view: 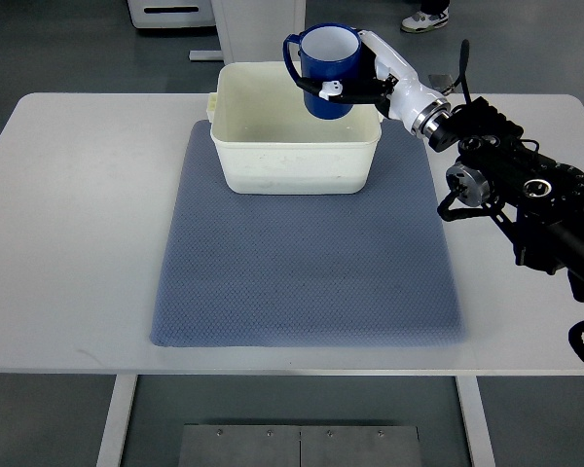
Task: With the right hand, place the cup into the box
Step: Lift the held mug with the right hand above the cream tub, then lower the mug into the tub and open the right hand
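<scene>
**Fingers wrapped on the cup, above the box**

The fingers [355,89] of your right hand [375,76] are curled around the blue cup [328,68], gripping its side at about three o'clock; the white digits press on the wall and one dark fingertip lies across the lower front. Your cup is upright, mouth open to the camera, handle at nine o'clock, and it sits over the far right corner of the box [294,146], its base at or just over the rim. You cannot tell from this one view whether the base touches the rim.

Working left to right, count what you have. One white table [78,243]. One grey-blue mat [307,282] lying on it, at the table's centre. One cream box, standing on the mat's twelve o'clock edge, with a small tab at its nine o'clock corner. One cup. One arm, the right arm [526,199], entering from three o'clock with black joints and a cable loop.

Hidden or cut off: the hand's palm lies behind the cup, the box's far right corner is covered by the cup, and the arm runs out of frame at the right edge. At twelve o'clock, past the table, you see a shoe [425,17], cropped.
</scene>
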Tool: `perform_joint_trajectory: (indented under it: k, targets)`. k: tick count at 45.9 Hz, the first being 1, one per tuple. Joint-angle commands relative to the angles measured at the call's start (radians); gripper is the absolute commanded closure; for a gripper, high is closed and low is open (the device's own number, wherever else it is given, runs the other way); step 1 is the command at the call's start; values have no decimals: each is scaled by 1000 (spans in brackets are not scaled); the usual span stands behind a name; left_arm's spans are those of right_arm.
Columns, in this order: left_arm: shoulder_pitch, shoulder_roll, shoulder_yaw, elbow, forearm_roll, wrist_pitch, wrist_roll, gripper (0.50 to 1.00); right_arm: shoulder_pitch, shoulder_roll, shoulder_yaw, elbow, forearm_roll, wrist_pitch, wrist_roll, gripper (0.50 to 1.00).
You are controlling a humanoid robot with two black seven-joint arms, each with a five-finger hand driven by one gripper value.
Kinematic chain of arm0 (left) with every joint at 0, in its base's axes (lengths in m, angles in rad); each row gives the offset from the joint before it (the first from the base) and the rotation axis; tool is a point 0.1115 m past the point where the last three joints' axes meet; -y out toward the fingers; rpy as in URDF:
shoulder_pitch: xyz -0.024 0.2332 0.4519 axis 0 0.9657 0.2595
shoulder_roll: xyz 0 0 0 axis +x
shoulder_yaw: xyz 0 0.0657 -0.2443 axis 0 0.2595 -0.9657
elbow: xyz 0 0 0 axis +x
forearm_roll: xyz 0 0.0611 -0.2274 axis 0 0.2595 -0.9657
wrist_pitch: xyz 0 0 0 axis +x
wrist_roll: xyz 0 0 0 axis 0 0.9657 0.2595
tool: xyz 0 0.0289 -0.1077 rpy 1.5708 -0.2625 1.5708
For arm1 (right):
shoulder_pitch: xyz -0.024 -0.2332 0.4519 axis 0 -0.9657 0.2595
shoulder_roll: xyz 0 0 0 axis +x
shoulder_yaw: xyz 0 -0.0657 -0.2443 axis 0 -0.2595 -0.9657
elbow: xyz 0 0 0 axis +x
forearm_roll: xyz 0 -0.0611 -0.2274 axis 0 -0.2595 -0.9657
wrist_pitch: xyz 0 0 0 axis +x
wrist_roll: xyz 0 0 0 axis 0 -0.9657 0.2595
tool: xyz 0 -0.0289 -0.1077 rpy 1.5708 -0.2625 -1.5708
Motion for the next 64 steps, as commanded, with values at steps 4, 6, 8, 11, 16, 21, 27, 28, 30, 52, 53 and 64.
perform_joint_trajectory:
  k: [4, 6, 8, 11, 16, 21, 27, 28, 30, 52, 53, 64]
  targets:
    - [1, 0, 0, 0, 0, 0, 0, 500, -2, 38, 0, -25, 8, -75, -25, 1000]
    - [1, 0, 0, 0, 0, 0, 0, 500, -2, 48, 0, -29, 19, -93, -31, 1000]
    - [1, 0, 0, 0, 0, 0, 0, 500, -2, 52, -2, -33, 30, -110, -37, 1000]
    - [1, 0, 0, 0, 0, 0, 1, 500, -6, 52, -5, -33, 36, -135, -42, 1000]
    - [1, 0, 0, 0, 0, 0, 0, 500, -12, 52, -8, -34, 36, -153, -45, 1000]
    - [1, 0, 0, 0, 0, 0, 0, 500, -14, 52, -11, -45, 36, -155, -45, 1000]
    - [1, 0, 0, 0, 0, 0, 0, 500, -21, 52, -14, -53, 36, -159, -45, 1000]
    - [1, 0, 0, 0, 0, 0, 0, 500, -21, 52, -19, -53, 36, -159, -43, 1000]
    - [1, 0, 0, 0, 0, 0, 0, 500, -21, 52, -29, -53, 36, -159, -43, 1000]
    - [1, 0, 0, 0, 0, 0, 0, 500, -23, 52, -69, -54, 36, -161, -42, 785]
    - [1, 0, 0, 0, 0, 0, 0, 500, -21, 52, -69, -53, 36, -159, -42, 634]
    - [1, 0, 0, 0, 0, 0, 0, 500, -20, 52, -69, -49, 36, -158, -37, 505]
